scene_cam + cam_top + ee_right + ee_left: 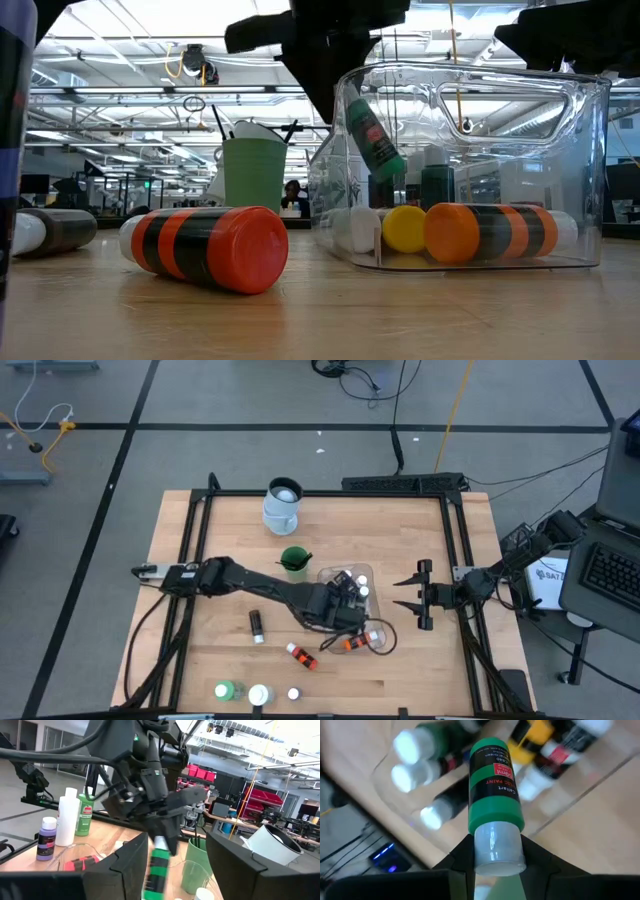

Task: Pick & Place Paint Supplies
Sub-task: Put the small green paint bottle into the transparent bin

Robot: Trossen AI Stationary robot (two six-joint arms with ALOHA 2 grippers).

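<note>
Over the clear plastic tub (345, 582) near the middle of the table (200, 660), the left end effector (497, 865) pinches a small green paint bottle (494, 785) by its white cap, its dark fingers (462, 857) pressed against the cap on both sides. In the low view the green paint bottle (372, 135) hangs tilted, cap uppermost, inside the upper part of the tub (580, 150), clear of the bottles lying on its floor. Those include an orange bottle (485, 232) and a yellow bottle (404, 229) side by side against the near wall. The right end effector (420, 595) hovers just beside the tub toward the right edge of the table, fingers spread apart and holding nothing. Outside the tub, a red bottle (215, 247) lies on its side on the table, and a dark bottle (256, 625) lies well apart to its left. A green cup (294, 561) with dark brushes stands just behind the tub, with a pale jug (282, 505) farther back. Along the front edge stand a larger green bottle (226, 690), a white jar (258, 695) and a small white-capped bottle (293, 694).
</note>
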